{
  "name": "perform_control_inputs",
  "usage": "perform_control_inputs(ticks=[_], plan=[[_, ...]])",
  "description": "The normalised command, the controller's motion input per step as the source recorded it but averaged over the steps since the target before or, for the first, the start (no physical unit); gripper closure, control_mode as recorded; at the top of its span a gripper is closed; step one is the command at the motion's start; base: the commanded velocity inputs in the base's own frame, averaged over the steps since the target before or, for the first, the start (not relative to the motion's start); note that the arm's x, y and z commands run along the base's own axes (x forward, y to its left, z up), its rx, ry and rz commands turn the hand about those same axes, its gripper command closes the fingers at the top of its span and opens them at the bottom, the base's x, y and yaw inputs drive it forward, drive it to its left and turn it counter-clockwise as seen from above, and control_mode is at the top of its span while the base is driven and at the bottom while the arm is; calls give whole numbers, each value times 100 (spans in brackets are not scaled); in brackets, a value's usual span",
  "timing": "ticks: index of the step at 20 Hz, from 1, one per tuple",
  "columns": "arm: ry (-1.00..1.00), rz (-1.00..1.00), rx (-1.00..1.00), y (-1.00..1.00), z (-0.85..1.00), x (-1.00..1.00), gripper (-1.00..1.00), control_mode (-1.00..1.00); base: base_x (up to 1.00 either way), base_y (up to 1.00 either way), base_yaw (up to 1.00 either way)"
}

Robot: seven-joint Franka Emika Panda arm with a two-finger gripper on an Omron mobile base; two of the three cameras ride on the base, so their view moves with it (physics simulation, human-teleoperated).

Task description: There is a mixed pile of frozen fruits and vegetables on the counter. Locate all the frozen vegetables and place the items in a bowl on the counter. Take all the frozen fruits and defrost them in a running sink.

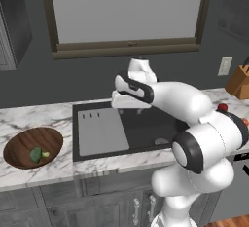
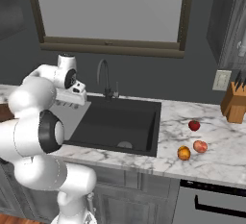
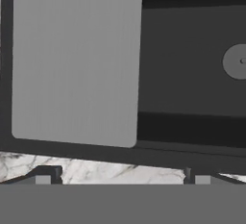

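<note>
Arm (image 1: 194,119) bent sharply at the elbow, forearm reaching back left over the sink (image 1: 141,128), wrist turned downward so the hand hangs above the basin's left half. Pincer (image 3: 122,179) pointing down over the near rim of the sink; fingertips (image 3: 45,177) stand wide apart with nothing between them, so released and empty. Below the hand: pale grey ribbed panel (image 3: 77,59) on the left of the basin, round drain (image 3: 238,62) to the right, a strip of marble tabletop (image 3: 110,170) along the near edge.

Bowl (image 1: 19,145), dark wood, sits on the tabletop left of the sink. Inside it: dark green lump (image 1: 35,154) with the tiny yellow-green piece (image 1: 45,154) just beside it, touching or nearly so.

Right of the sink on the tabletop (image 2: 211,163): bright red round item (image 2: 194,125) farther back; pinkish-red fruit (image 2: 200,146) and orange fruit (image 2: 183,153) nearer the front edge, close together but apart. All three well clear of the pincer.

Faucet (image 2: 103,79) at the far side of the sink. Knife block (image 2: 234,104) at far right.
</note>
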Motion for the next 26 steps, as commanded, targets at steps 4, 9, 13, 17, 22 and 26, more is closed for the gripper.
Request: perform_control_inputs(ticks=[4, 9, 13, 17, 22, 26], plan=[[-4, 3, 4, -49, -5, 8, -100, -100, 0, 0, 0], [-1, 1, 0, -50, -5, 0, -100, -100, 0, 0, 0], [0, 0, -1, -59, -6, 1, -100, -100, 0, 0, 0], [1, 0, -2, -59, -3, 6, -100, -100, 0, 0, 0], [4, 0, -8, -55, 2, 8, -100, -100, 0, 0, 0], [6, -1, -9, -51, 1, 8, -100, -100, 0, 0, 0]])
